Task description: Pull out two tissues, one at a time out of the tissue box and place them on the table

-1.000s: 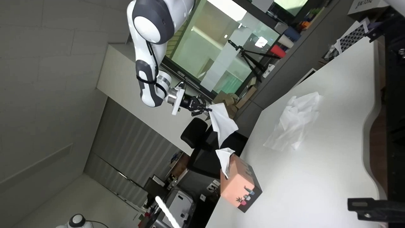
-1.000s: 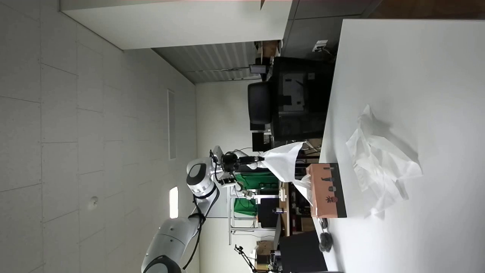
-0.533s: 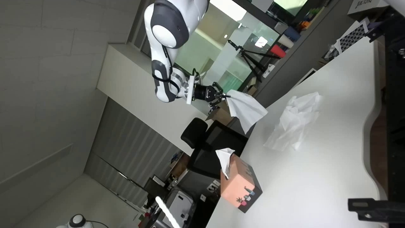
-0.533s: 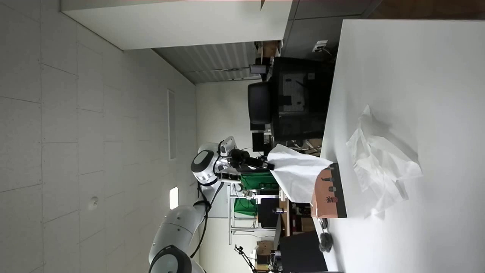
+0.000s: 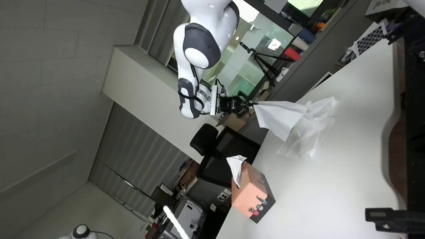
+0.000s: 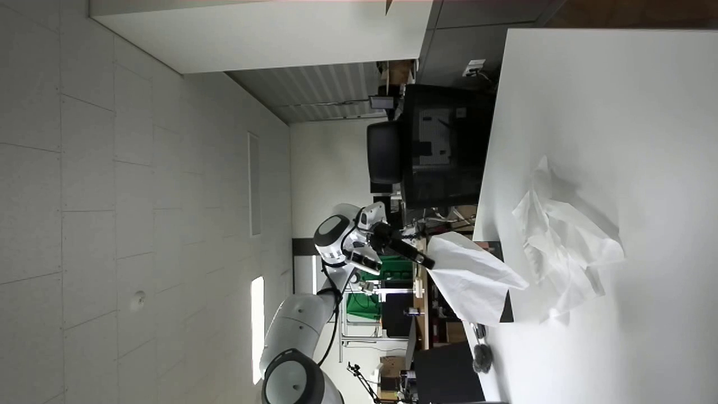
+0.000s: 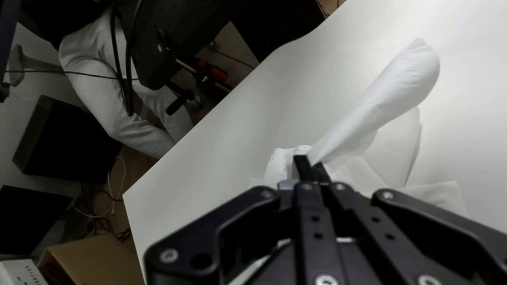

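The white table (image 6: 645, 123) is the biggest thing involved, and by my reading the task is past its midpoint. Near its edge stands the tissue box (image 5: 251, 196), a white tuft (image 5: 236, 167) at its slot. The crumpled tissue (image 6: 566, 241) lies spread on the table, apparently 1 of the 2 wanted, though folds hide whether it is only 1 sheet. The held tissue (image 6: 474, 278) is out of the box and hangs from the gripper (image 7: 311, 164), its jaws pressed together on a corner. Left, I judge: lower it and let go. Whether it touches the table or the crumpled tissue, I cannot tell.

Around it, a pale ceiling (image 6: 151, 219) looms largest, then a glass panel (image 5: 245, 83); the table is smooth and plain, with a soft shadow beside the crumpled tissue. Past the edge come a black chair (image 6: 447, 146), a person's legs (image 7: 99, 91) in light trousers, a tripod (image 5: 255, 55) and a red cylinder (image 5: 292, 53)
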